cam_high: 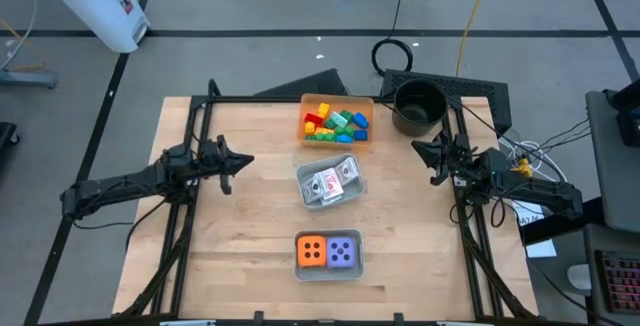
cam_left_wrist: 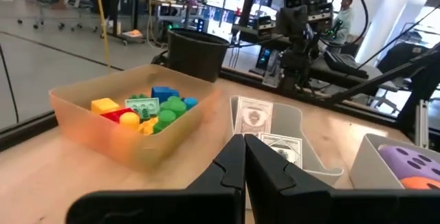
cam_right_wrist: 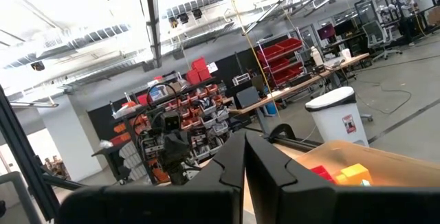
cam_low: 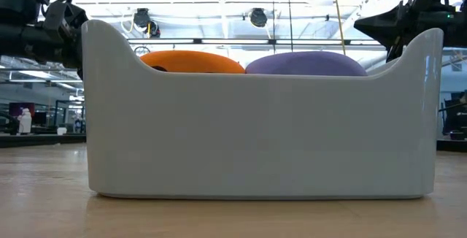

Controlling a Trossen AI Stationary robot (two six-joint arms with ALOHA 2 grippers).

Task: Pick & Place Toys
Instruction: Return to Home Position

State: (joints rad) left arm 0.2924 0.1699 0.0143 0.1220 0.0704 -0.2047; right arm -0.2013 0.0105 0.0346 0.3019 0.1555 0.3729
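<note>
The left gripper [cam_high: 248,161] has its fingers pressed together on nothing and hangs left of the card tray [cam_high: 300,174]. The right gripper [cam_high: 416,147], pinched the same way and empty, hangs right of it. The cards [cam_high: 330,183] lie in that tray, their colours hard to separate. Beyond it, bricks [cam_high: 336,124] fill the orange tray [cam_high: 312,103]. Nearer than it, the orange die [cam_high: 311,252] and purple die [cam_high: 343,252] share a grey tray [cam_high: 328,274], whose wall hides all but their tops in the low view.
</note>
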